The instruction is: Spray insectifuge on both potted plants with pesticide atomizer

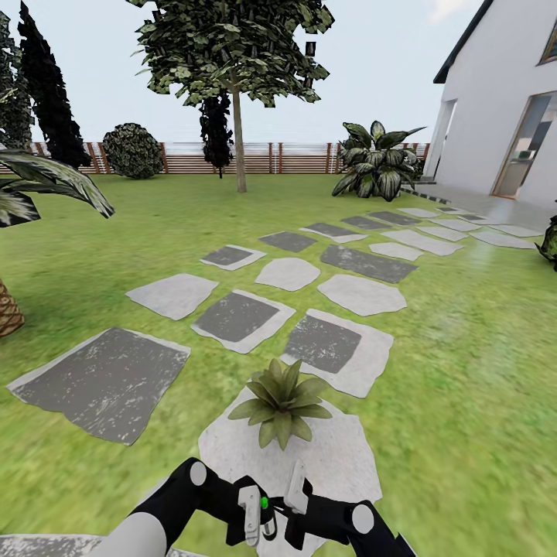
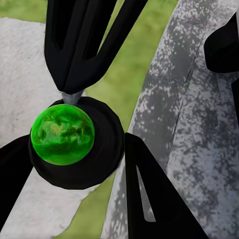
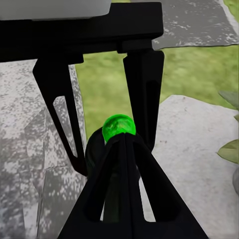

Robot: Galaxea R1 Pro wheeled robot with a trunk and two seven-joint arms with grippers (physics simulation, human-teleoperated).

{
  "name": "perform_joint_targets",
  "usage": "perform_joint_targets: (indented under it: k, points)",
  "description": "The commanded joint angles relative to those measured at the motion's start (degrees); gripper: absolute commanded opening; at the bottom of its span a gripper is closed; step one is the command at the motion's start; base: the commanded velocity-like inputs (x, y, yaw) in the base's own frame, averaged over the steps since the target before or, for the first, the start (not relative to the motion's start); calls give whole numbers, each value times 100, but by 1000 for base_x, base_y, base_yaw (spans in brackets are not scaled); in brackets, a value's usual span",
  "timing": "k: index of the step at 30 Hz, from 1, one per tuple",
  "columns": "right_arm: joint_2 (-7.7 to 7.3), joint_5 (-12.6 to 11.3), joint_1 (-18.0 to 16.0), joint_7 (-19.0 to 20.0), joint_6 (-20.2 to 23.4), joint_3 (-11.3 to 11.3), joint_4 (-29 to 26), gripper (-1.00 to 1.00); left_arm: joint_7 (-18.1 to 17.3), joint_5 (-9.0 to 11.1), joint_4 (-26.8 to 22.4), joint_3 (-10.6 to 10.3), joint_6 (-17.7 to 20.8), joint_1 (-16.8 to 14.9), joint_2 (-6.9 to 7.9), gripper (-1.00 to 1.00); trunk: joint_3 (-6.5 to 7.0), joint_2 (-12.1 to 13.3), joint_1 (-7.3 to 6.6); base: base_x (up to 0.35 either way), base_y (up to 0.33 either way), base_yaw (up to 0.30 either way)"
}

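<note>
One potted plant point(image 1: 280, 398), a low green rosette, stands on a pale stepping stone point(image 1: 340, 456) just ahead of my hands. Its leaf tips point(image 3: 230, 149) reach into the right wrist view. The pesticide atomizer point(image 1: 264, 503) is a small dark bottle whose top glows green here point(image 2: 62, 134) point(image 3: 118, 127). My left gripper point(image 1: 259, 520) point(image 2: 77, 167) point(image 3: 112, 154) is shut on its body, a finger on either side. The right gripper point(image 1: 285, 503) point(image 2: 72, 94) point(image 3: 122, 139) is shut, its tips meeting at the bottle's top. The second potted plant is out of view.
Grey stepping stones point(image 1: 236, 317) run across the lawn toward a white house point(image 1: 495, 116). A palm-like plant point(image 1: 15, 232) stands at the left, a broad-leaved bush point(image 1: 377, 162) and a tree point(image 1: 238, 116) near the fence, and some leaves point(image 1: 551, 241) at the right edge.
</note>
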Motion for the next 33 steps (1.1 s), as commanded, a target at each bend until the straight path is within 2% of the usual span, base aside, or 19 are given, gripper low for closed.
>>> perform_joint_targets:
  k: [1, 12, 15, 17, 25, 33]
  points:
    - [1, 48, -2, 1, -29, -7, -6, -100, -24, -39, -6, 40, -17, -2, -6, -100, -5, -2, -1, 0, 0, 0]
    - [1, 49, -2, 7, -29, -7, -6, -100, -16, -70, 2, 10, -9, 19, 112, -100, -5, -2, -1, 0, 0, 0]
    - [0, 51, -2, 8, -29, -7, -6, -100, -16, -109, 2, 3, -3, 48, 292, -100, -5, -2, -1, 0, 0, 0]
    - [0, 55, -2, 9, -30, -7, -6, -100, -16, -116, 2, 2, -2, 65, 477, -100, -5, -2, -1, 0, 0, 0]
    - [-25, 68, -2, 9, -29, -7, -6, -100, -16, -90, 9, 1, -6, 76, 1043, -100, -5, -2, -1, 0, 0, 0]
    - [-74, 82, -2, 9, -36, -15, -6, -100, -8, -49, 11, 30, -4, 75, 1378, -100, -5, -2, -1, 0, 0, 0]
